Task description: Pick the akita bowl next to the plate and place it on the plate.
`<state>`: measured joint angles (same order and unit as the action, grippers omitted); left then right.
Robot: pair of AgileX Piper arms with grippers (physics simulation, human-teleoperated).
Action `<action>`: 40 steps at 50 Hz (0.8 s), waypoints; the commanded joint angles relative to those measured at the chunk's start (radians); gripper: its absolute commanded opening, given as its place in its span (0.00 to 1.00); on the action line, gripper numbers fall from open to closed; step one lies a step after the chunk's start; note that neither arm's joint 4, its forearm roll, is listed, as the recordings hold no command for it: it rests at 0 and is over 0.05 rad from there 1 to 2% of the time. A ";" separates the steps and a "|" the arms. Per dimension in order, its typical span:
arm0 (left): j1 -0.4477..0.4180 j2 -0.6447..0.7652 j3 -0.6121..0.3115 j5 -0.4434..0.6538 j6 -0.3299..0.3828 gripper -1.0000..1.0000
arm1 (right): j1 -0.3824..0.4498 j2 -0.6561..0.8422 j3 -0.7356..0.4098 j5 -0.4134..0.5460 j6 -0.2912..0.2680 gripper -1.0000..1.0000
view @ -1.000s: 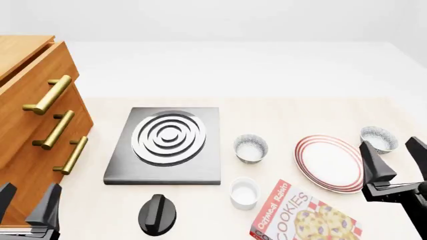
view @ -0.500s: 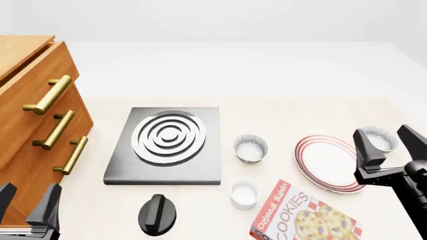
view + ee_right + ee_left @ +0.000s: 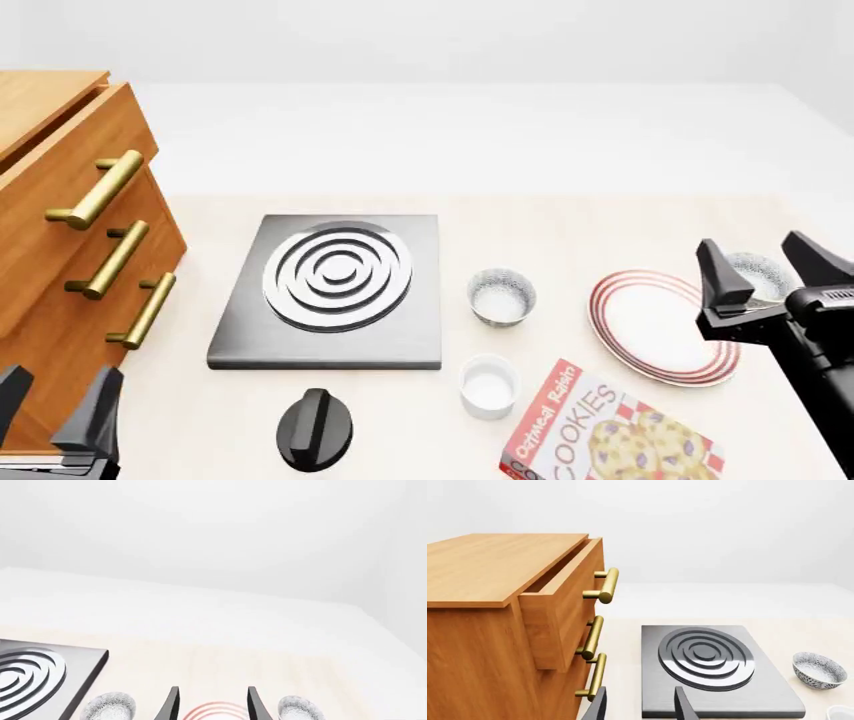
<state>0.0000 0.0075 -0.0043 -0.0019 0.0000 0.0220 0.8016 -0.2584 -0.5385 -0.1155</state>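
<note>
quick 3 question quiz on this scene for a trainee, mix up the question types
1. True or false: the right gripper is shut on the akita bowl.
2. Multiple choice: what lies directly between the stove plate and the plate in the front view? A) the second speckled bowl B) the cookies box C) the black knob
3. Fill in: the top drawer of the wooden cabinet stands slightly ____.

Key:
1. False. Its fingers are spread, with the bowl seen just outside them at the plate's far right edge.
2. A
3. open
</note>
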 commanded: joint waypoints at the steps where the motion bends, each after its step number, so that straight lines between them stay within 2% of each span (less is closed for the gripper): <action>1: 0.000 0.000 0.000 0.000 0.000 1.00 | -0.013 0.072 -0.027 -0.033 -0.002 1.00; 23: 0.000 0.000 0.000 0.000 0.000 1.00 | -0.058 0.237 -0.072 -0.109 -0.003 1.00; 40: 0.000 0.000 0.000 0.000 0.000 1.00 | -0.089 0.356 -0.144 -0.104 0.011 1.00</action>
<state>0.0000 0.0075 -0.0043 -0.0019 0.0000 -0.0498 1.0913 -0.3657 -0.6403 -0.1115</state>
